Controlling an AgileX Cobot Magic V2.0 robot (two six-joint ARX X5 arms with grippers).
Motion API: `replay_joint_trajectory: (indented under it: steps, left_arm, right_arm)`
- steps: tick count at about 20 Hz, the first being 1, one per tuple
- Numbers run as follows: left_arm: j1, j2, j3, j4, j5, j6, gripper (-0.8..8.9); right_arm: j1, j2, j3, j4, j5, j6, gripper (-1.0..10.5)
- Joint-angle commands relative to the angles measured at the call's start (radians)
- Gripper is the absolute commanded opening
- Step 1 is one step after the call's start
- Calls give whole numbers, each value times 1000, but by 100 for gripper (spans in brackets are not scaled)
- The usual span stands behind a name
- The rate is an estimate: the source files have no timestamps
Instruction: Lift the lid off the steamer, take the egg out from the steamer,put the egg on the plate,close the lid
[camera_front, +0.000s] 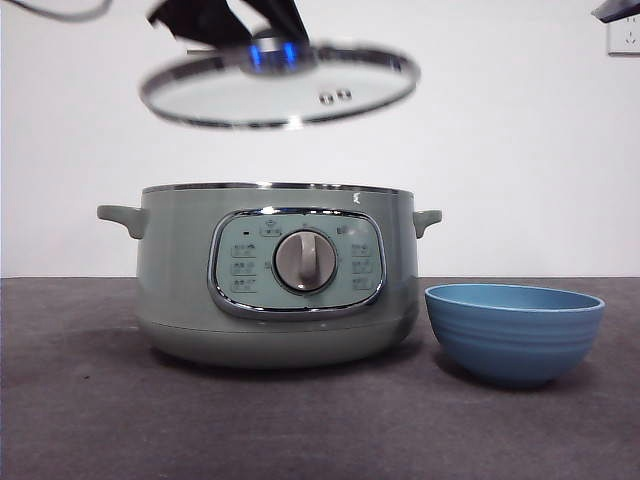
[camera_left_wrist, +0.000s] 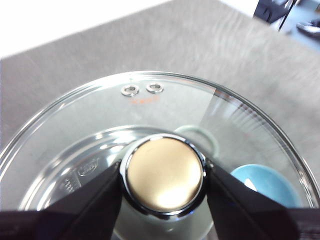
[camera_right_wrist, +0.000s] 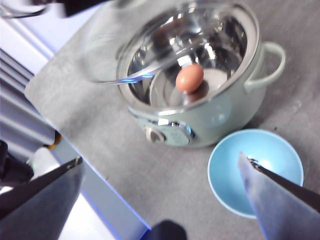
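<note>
My left gripper (camera_left_wrist: 162, 177) is shut on the knob (camera_left_wrist: 163, 173) of the clear glass lid (camera_front: 280, 88) and holds it tilted in the air above the sage-green steamer (camera_front: 275, 275). In the front view this gripper (camera_front: 272, 42) comes down from the top edge. The steamer (camera_right_wrist: 200, 80) stands open, with a brown egg (camera_right_wrist: 189, 78) inside on its steel floor. The blue bowl that is the plate (camera_front: 514, 332) stands empty right of the steamer. My right gripper (camera_right_wrist: 160, 175) is open, high above the plate (camera_right_wrist: 227, 172) and the table's front.
The grey table (camera_front: 80, 400) stretches in front of the steamer. A white wall stands behind. The table's edge (camera_right_wrist: 90, 160) and stuff beyond it show in the right wrist view. A wall socket (camera_front: 623, 36) is at the top right.
</note>
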Motion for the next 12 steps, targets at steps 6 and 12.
replay_joint_trajectory:
  steps: [6,12]
  left_arm:
    - [3,-370,22,-184,-75,-18,-8]
    - [3,-588,22,-372,-179,-18,-8]
  right_arm:
    - [31,62,5,156,11,146,535]
    - [212,245,101,205,206,185,534]
